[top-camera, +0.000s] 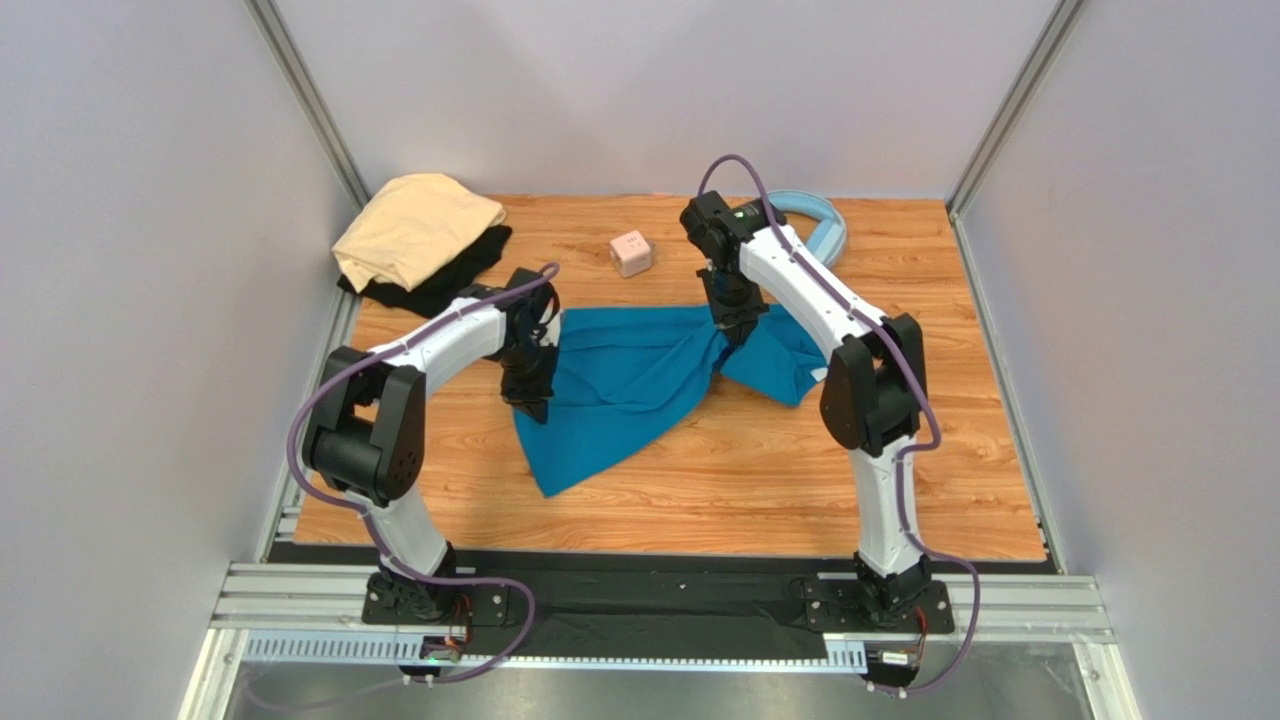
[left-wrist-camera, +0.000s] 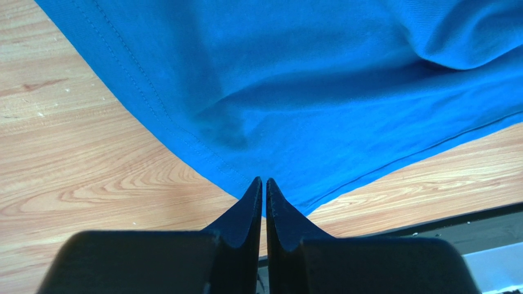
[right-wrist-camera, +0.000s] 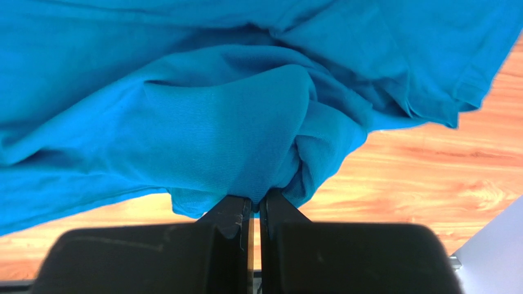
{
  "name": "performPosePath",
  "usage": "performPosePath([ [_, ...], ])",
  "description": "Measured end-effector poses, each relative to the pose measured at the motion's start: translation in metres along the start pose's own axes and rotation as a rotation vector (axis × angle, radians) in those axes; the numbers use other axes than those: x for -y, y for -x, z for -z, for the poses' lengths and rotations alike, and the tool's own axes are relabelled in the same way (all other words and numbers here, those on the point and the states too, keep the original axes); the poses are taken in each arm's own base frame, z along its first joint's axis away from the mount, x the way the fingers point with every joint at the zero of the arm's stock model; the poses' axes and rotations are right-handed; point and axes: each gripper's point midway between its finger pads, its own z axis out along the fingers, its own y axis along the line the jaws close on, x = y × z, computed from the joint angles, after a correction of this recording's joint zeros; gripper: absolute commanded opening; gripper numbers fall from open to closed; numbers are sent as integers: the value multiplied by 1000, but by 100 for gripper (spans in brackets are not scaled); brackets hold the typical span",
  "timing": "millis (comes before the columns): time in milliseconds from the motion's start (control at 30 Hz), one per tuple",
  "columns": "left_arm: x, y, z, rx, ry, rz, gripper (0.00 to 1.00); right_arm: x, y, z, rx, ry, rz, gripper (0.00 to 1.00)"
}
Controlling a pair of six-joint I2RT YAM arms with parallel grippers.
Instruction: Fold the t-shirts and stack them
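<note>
1. Surface (top-camera: 781, 480): wooden, and carries every item. No container is in view, so nothing sits in one.
2. Teal-blue t-shirt (top-camera: 631, 393): lies crumpled at frame centre, between the two arms. It is judged light, soft, limp and not fragile, and it will sag and bunch wherever it is unsupported. Take hold at hems, corners or shoulder seams, not mid-panel.
3. Tan t-shirt (top-camera: 409, 225): sits at the upper left of the frame, loosely folded on top of the black t-shirt (top-camera: 451, 278). Expect the same handling.
4. Right tool (right-wrist-camera: 255, 199): fully closed on a bunched wad of teal cloth. This grip takes several layers and is likely to drag extra folds along.
5. Left tool (left-wrist-camera: 264, 184): fully closed, pinching the stitched hem at a corner of the teal-blue t-shirt.
</note>
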Motion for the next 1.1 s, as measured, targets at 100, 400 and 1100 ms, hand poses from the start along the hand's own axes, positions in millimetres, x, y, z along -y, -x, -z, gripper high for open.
performPosePath([
  [100,0,1,-1,-2,-1,-7,10,-5,2,-19,-35,1,2,0],
  [400,0,4,-2,-7,0,-13,10,1,-36,-40,-157,-27,24,11],
  [1100,6,20,1,5,-12,-20,10,79,6,-27,-14,-345,-28,22],
])
